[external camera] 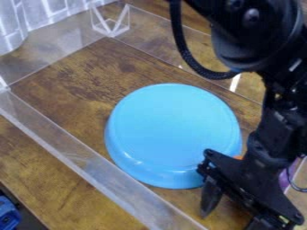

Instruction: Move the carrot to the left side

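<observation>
1. Near right: black multi-jointed gripper (249,214) is lowered close to the wooden surface, fingers pointing down and toward the near side. Fingers look spread; one fingertip (209,203) is seen near the near-right rim of the plate, another farther right. Exact opening can't be read, and whether anything is held can't be told, since the space between the fingers is mostly blocked by the gripper's own parts.
2. Carrot (small, stubby, orange toy, green top): no clear outline can be made out. Its exact position can't be told.
3. Near left corner: bright blue object (9,216) is cut off by the frame edge. Type not identifiable.
4. Left side into near middle: long clear plastic wall (84,162) is run diagonally along the work area, its near end close to the gripper.
5. Right edge: purple toy eggplant (285,179) is mostly covered by the gripper; only a sliver is exposed.
6. Middle: large round glossy blue plate (171,135) is laid on the brown wood-grain surface (74,85). Its right rim is partly overlapped in view by the gripper.
7. Far right: thick black cable (180,40) is looped down beside the black arm (258,31), in front of the surface.
8. Far left: whitish, folded cloth-like material (36,20) is seen behind the clear plastic edging.
</observation>
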